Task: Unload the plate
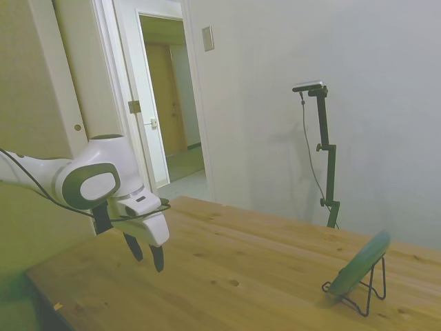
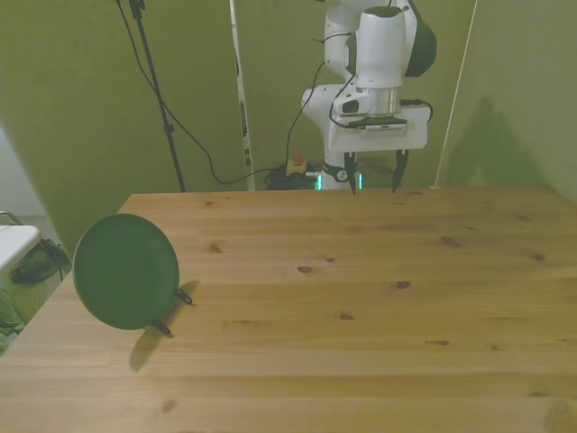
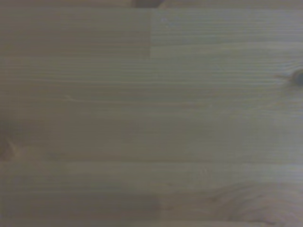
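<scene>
The wooden table (image 2: 361, 271) carries the dark green plate (image 2: 125, 271), propped tilted on a thin black wire stand (image 1: 371, 286) near the front view's left edge. The gripper (image 2: 371, 173) (fingers spread, holding nothing) hangs well apart from it, above the far edge.

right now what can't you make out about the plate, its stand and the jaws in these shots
- Stand: in the front view the plate covers all but two wire tips.
- Plate face: the side view shows it nearly edge-on.
- Wrist view: only blurred bare table; neither plate nor stand shows.
- Gripper: jaws open in the front view; in the side view they show apart too.
</scene>
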### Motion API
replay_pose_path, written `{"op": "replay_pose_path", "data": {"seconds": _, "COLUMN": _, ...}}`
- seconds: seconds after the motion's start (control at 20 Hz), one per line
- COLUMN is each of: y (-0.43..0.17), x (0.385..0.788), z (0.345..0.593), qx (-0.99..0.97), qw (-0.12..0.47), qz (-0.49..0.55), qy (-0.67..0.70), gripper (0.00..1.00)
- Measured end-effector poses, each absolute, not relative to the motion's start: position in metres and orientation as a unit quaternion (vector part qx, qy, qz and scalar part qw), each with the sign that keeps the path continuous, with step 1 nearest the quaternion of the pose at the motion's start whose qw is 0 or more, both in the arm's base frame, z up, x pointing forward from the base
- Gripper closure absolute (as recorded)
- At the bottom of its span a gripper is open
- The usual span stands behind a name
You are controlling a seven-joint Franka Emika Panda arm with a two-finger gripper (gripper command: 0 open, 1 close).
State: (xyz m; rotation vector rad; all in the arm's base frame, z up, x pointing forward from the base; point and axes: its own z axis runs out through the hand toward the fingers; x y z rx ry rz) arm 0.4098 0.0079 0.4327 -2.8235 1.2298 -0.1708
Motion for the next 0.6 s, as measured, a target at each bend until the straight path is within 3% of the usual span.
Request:
{"op": "replay_pose_path", "data": {"seconds": 0.3, "y": -0.032, "x": 0.41, "z": 0.446, "qx": -0.9, "qw": 0.035, "qz": -0.067, "qy": 0.429, "gripper": 0.0}}
{"op": "replay_pose_path", "data": {"seconds": 0.6, "y": -0.118, "x": 0.401, "z": 0.499, "qx": -0.866, "qw": 0.006, "qz": -0.107, "qy": 0.488, "gripper": 0.0}}
